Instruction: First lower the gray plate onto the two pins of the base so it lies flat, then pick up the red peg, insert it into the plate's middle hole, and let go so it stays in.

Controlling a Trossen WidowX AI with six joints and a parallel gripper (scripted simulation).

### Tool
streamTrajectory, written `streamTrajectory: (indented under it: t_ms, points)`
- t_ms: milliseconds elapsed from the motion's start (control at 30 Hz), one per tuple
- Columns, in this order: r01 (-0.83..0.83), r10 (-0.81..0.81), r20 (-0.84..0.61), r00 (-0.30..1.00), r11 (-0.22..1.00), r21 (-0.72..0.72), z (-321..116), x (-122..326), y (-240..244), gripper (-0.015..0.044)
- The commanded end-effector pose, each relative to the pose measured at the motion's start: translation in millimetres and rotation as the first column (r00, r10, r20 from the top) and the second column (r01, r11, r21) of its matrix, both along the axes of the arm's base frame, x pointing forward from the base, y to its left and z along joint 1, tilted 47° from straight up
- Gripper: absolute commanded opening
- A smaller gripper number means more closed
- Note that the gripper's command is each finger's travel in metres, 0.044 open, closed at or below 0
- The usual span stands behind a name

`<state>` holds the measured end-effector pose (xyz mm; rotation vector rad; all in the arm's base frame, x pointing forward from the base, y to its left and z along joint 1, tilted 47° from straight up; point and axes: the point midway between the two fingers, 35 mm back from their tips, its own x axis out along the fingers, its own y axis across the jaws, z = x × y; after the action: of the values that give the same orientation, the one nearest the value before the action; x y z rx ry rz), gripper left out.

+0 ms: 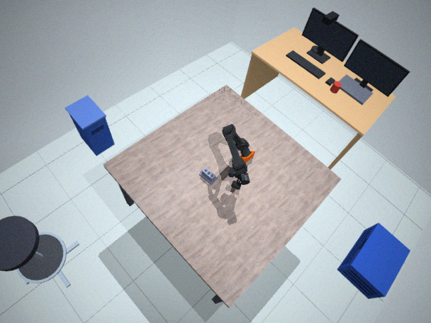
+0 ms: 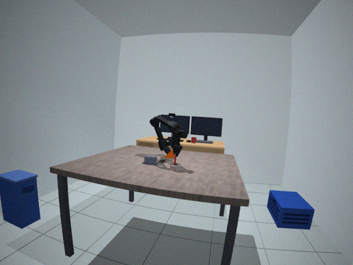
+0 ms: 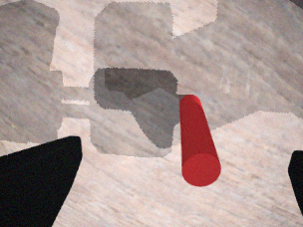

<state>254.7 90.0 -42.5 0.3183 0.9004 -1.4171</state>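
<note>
The gray plate (image 1: 208, 172) (image 2: 150, 158) sits on the base (image 1: 213, 181) (image 2: 144, 163) and looks level, its row of three holes facing up. Pins and any small gap under the plate cannot be made out. The red peg (image 2: 175, 159) (image 3: 199, 141) stands upright on the table, apart from the base. My gripper (image 2: 176, 153) (image 3: 190, 156) is open and empty, pointing down above the peg. In the wrist view the peg's top shows between the two spread black fingers, a little nearer the right one, touching neither. In the top view the arm mostly hides the peg.
The wooden table (image 1: 170, 149) (image 2: 116, 171) carries the arm, whose orange mount (image 1: 248, 156) (image 2: 169, 154) stands behind the peg. The plate and base are left of the gripper in the top and exterior views. A desk (image 1: 280, 64) with monitors stands beyond the table.
</note>
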Motion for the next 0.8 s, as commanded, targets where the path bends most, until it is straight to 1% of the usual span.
streamTrajectory:
  t_ms: [0,433,767]
  points:
    - [-0.003,0.003,-0.007,1.0,1.0,-0.009,-5.2,-2.2,-7.3,0.044]
    - [-0.003,0.003,-0.007,1.0,1.0,-0.01,-17.1,-5.6,-21.0,0.044]
    - [-0.003,0.003,-0.007,1.0,1.0,-0.01,-17.1,-5.6,-21.0,0.0177]
